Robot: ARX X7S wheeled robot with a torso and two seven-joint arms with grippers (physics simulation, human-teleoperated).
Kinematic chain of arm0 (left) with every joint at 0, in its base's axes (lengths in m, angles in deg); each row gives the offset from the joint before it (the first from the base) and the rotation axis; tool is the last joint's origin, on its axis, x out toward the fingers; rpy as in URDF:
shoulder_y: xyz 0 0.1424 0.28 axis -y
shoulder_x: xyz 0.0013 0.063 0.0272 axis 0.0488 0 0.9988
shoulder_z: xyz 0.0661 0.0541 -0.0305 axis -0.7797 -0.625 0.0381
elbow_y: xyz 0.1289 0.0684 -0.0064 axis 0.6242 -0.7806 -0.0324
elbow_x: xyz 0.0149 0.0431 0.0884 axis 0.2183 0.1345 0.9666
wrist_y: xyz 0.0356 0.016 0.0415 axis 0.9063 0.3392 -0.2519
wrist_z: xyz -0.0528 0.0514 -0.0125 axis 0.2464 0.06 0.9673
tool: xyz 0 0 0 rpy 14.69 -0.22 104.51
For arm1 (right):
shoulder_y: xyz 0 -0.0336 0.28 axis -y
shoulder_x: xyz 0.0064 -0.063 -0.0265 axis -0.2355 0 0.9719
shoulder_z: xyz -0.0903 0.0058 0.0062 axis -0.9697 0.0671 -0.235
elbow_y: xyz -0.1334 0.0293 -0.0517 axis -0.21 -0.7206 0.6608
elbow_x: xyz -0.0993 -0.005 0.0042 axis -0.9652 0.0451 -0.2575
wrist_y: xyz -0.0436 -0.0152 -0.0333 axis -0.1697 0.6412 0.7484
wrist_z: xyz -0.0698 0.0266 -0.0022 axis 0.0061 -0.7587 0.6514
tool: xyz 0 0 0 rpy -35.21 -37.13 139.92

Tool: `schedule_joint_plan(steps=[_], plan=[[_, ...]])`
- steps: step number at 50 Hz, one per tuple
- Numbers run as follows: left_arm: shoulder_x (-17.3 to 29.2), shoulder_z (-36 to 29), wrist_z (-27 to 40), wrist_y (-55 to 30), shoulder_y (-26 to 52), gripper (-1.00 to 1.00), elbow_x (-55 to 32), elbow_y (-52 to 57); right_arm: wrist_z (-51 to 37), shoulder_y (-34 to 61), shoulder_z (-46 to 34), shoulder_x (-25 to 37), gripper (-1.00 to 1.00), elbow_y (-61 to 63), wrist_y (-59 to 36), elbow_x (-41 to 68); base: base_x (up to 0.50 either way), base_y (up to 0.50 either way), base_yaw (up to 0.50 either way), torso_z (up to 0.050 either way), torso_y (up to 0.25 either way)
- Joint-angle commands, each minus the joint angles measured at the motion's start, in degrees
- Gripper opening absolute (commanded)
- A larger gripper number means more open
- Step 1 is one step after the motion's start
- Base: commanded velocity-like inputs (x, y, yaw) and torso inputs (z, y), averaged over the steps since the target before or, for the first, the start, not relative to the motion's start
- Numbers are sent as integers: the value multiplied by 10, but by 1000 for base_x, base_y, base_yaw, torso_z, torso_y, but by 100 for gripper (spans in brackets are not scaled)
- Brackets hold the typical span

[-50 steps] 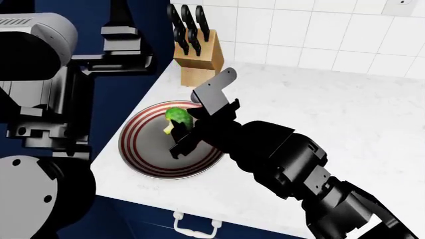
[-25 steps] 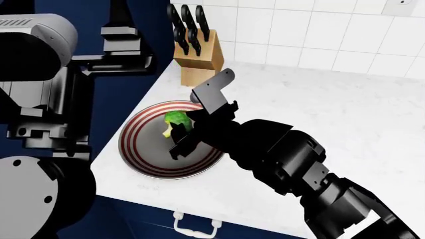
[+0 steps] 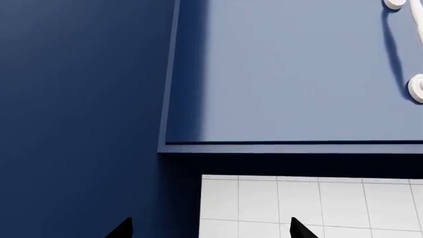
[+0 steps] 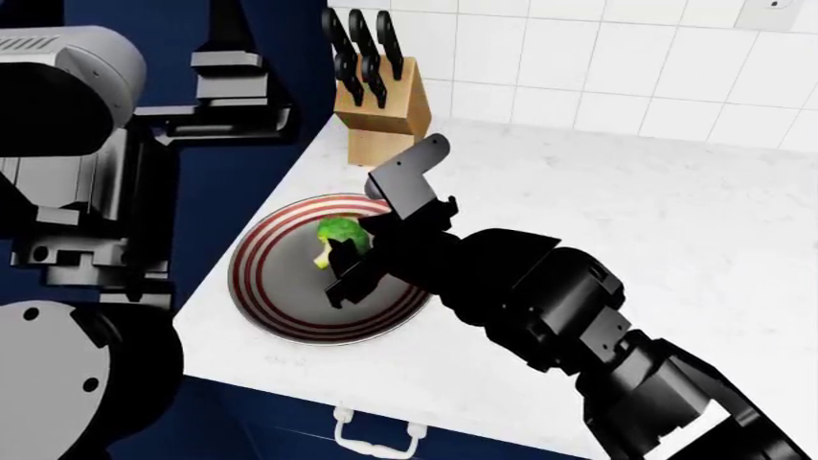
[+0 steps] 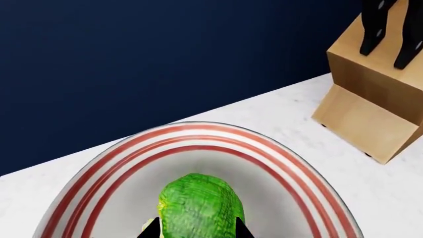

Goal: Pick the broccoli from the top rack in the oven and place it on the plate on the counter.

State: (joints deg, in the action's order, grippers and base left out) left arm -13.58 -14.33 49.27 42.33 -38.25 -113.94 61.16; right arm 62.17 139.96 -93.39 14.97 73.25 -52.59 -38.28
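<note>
Head view: one broccoli (image 4: 337,233), one plate (image 4: 275,287), one knife block (image 4: 379,110) holding five black-handled knives at the plate's 1 o'clock. The plate sits on the counter (image 4: 665,220) near its edge. The right gripper (image 4: 377,235) is closed on the broccoli, over the plate's centre; contact with the plate cannot be told. Left gripper (image 3: 208,229): two fingertips set wide apart, nothing between them, facing a blue cabinet (image 3: 297,69) and white tiles (image 3: 317,203).

Glossy black faceted right arm (image 4: 562,316); left arm (image 4: 77,192) grey-and-black with rounded housings.
</note>
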Motion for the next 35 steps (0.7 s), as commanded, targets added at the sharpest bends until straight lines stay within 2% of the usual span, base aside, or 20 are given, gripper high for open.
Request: schedule_joint_plan(steps=[1, 2, 3, 27, 35], plan=[[1, -1, 1, 5, -3, 100, 0, -1, 3, 5, -1, -2, -100, -5, -4, -6, 0, 0, 0, 0, 0], [1, -2, 1, 5, -3, 100, 1, -2, 3, 5, -2, -2, -100, -6, -4, -6, 0, 0, 0, 0, 0], [1, -2, 1, 5, -3, 100, 1, -2, 2, 5, -2, -3, 100, -7, -4, -6, 0, 0, 0, 0, 0], [5, -4, 3, 8, 0, 100, -3, -3, 1, 6, -3, -3, 100, -9, -5, 0, 0, 0, 0, 0, 0], [7, -2, 6, 7, 2, 100, -7, -1, -14, 28, 19, 5, 100, 26, -14, 18, 0, 0, 0, 0, 0]])
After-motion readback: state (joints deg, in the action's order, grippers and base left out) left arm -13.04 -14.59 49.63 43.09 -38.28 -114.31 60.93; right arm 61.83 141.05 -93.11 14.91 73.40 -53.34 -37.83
